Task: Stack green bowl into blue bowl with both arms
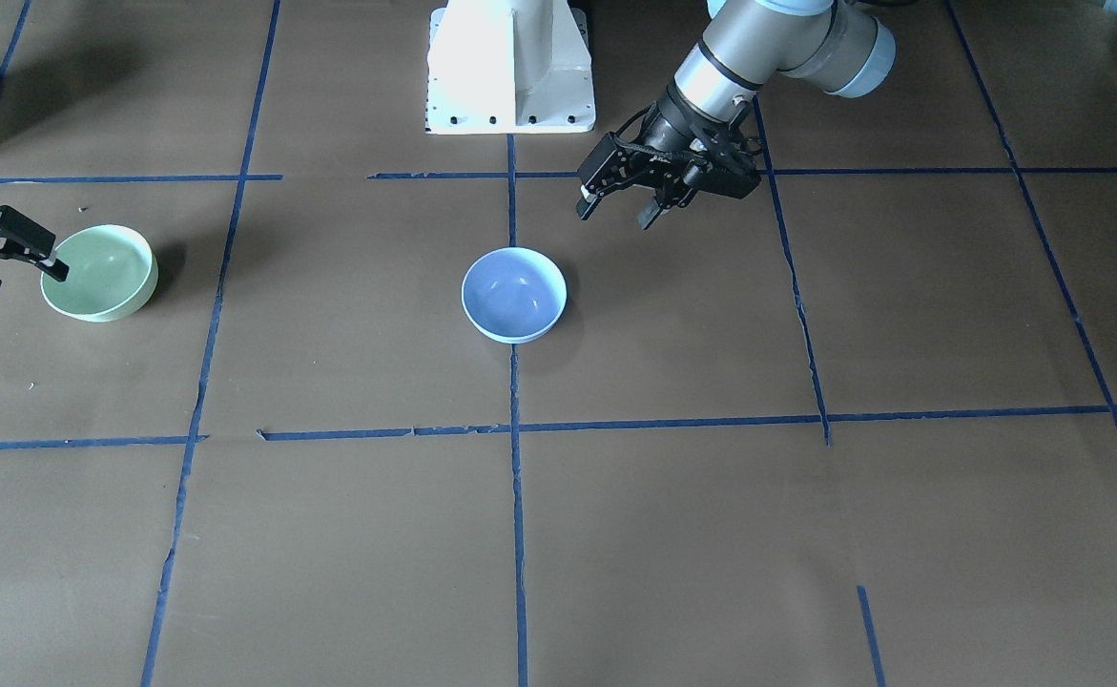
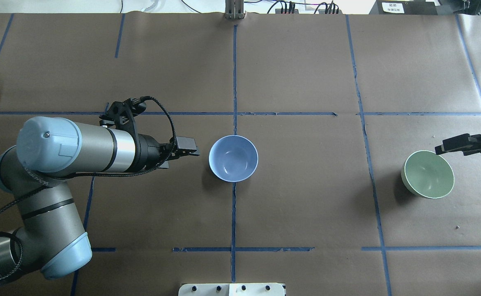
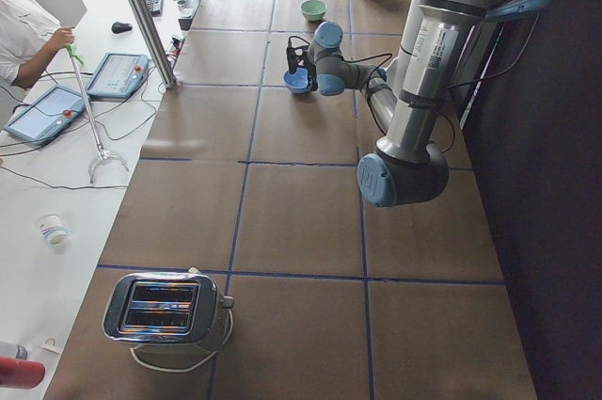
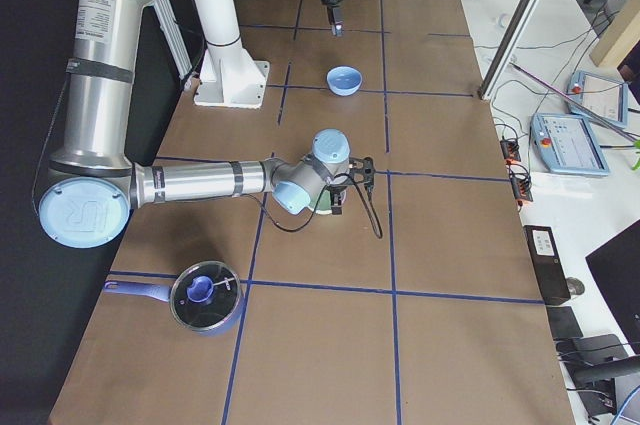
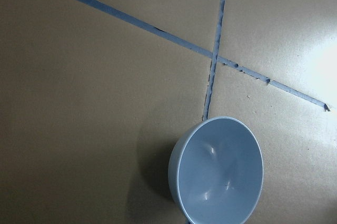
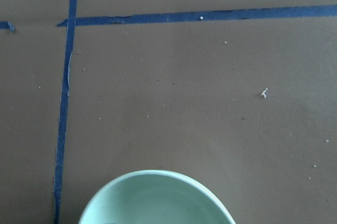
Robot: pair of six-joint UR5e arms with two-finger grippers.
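Note:
The green bowl (image 1: 98, 273) stands upright near the table's end on my right side; it also shows in the overhead view (image 2: 428, 174) and at the bottom of the right wrist view (image 6: 158, 198). The blue bowl (image 1: 514, 294) stands upright at mid-table (image 2: 233, 158) and is low in the left wrist view (image 5: 218, 174). My left gripper (image 1: 615, 216) is open and empty, hovering beside the blue bowl, apart from it. My right gripper (image 1: 20, 277) is open and empty, one finger (image 2: 449, 144) over the green bowl's rim. Whether it touches I cannot tell.
The white base pedestal (image 1: 510, 67) stands at the robot's side of the table. A toaster (image 3: 169, 311) sits at the left end, a lidded blue pot (image 4: 205, 295) at the right end. Blue tape lines cross the brown table (image 2: 306, 205). An operator (image 3: 23, 33) stands off the table.

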